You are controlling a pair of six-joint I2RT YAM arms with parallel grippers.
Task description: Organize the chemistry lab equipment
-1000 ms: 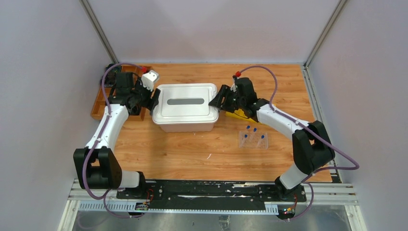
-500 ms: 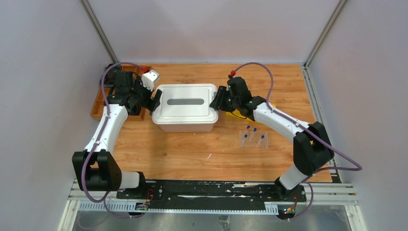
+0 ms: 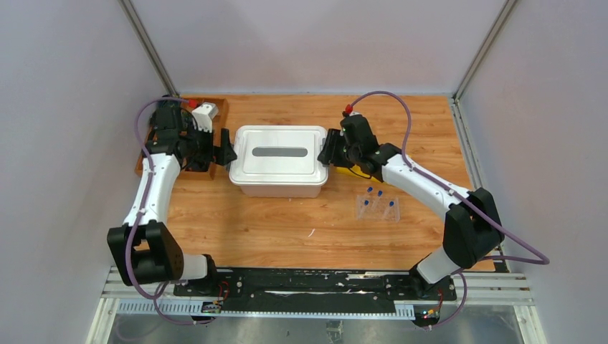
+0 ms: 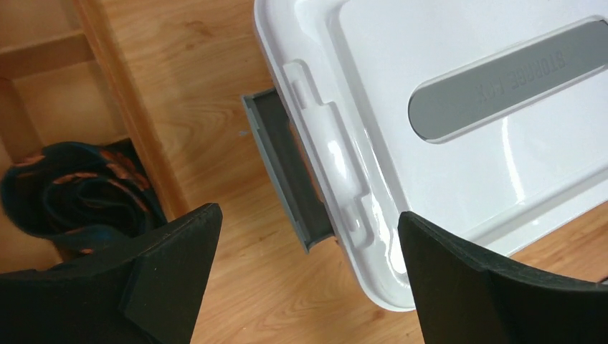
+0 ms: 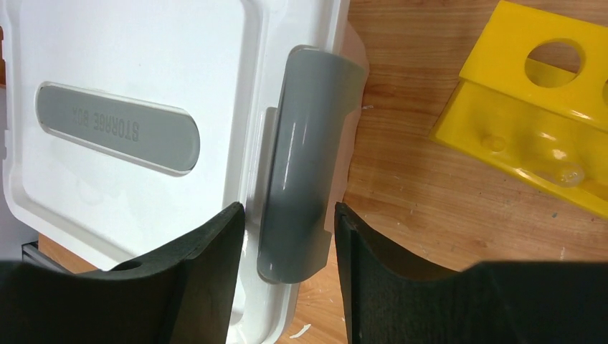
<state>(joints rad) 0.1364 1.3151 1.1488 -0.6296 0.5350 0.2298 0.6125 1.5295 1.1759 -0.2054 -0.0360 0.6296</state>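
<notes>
1. Across the middle of the table (image 3: 287, 236), a white lidded storage box (image 3: 276, 161) is seen with one arm set at each short end. Its lid is on.
2. Beside the box's left end, the left gripper (image 3: 226, 152) has been drawn back a little toward the brown wooden tray (image 3: 149, 163). Its jaws have been spread from part-closed to fully released, and nothing is held between them.
3. Right of the box, the yellow holed rack (image 5: 530, 107) is left lying on the wood. The clear vial tray (image 3: 378, 209) with its blue-capped vials (image 3: 370, 190) is kept nearer the arm bases, unmoved.
4. At the right end, the right gripper (image 3: 328, 150) has been closed a little, so the grey right latch (image 5: 305, 172) is now closely flanked by its fingers. It is not yet clenched on the latch.
5. On the left end, the grey left latch (image 4: 287, 172) is shown swung out from the lid. One clasp is thus judged undone, with the other to be freed before the equipment can be stowed.
</notes>
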